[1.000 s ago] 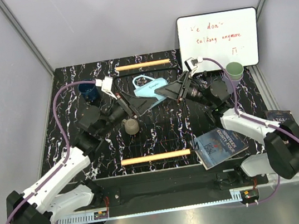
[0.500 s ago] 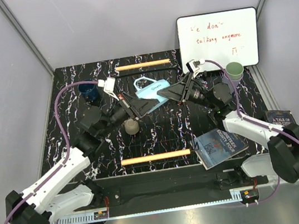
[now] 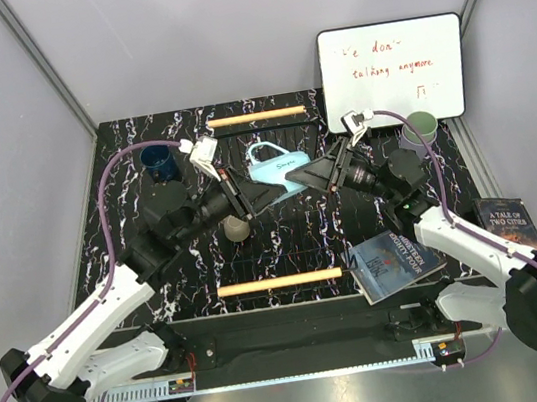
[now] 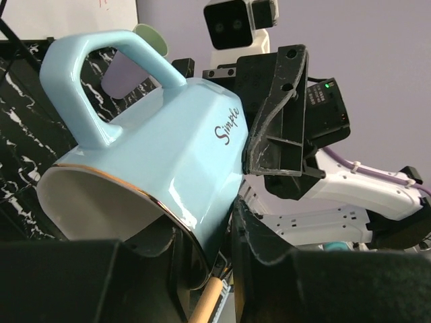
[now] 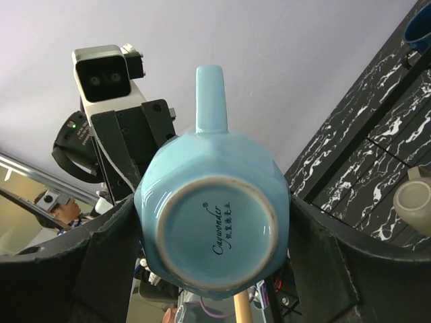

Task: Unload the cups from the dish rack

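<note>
The light blue mug (image 3: 273, 165) hangs on its side above the dish rack (image 3: 279, 282), held between both arms. My left gripper (image 3: 270, 196) is shut on its rim (image 4: 168, 222), one finger inside and one outside. My right gripper (image 3: 309, 170) is shut on the mug's body near the base (image 5: 215, 229), a finger on each side. The beige mug (image 3: 237, 228) stands in the rack below. The dark navy mug (image 3: 157, 161) sits on the table left of the rack. The lavender tumbler with a pale green inside stands at the right.
A white whiteboard (image 3: 393, 71) leans at the back right. One book (image 3: 394, 261) lies at the rack's front right corner and another (image 3: 503, 214) further right. The rack's far wooden handle (image 3: 258, 117) is at the back.
My left gripper has closed on the light blue mug's rim. The mug and both grippers have shifted a little to the right and the mug has turned.
</note>
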